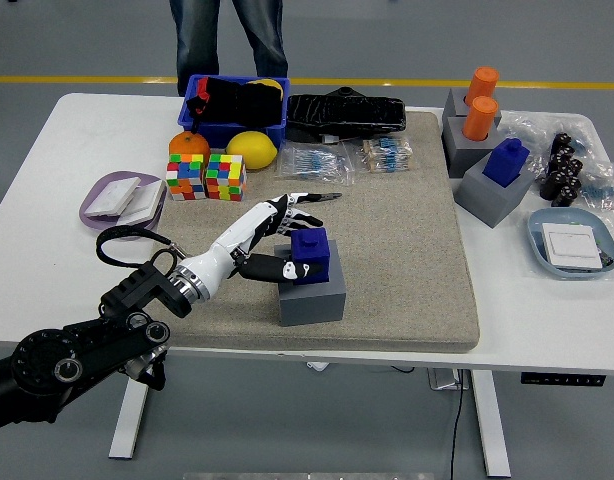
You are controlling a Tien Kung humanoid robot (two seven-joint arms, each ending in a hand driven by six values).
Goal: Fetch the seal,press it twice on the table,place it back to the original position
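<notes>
Barely started by the look of it. Left hand (277, 243) wrapped loosely around the blue seal (309, 255), thumb on its near side, other fingers (292, 212) arched over the far side — touching or close to it, but can't tell if actually clamped. Seal sitting right at the fingertips, upright in the grey holder (312, 292) on the mat (407, 260), not lifted. So: fetch not done yet, both presses to go, then putting it back in the holder. Probably needs a firmer pinch before pulling up. No right hand anywhere in view.
</notes>
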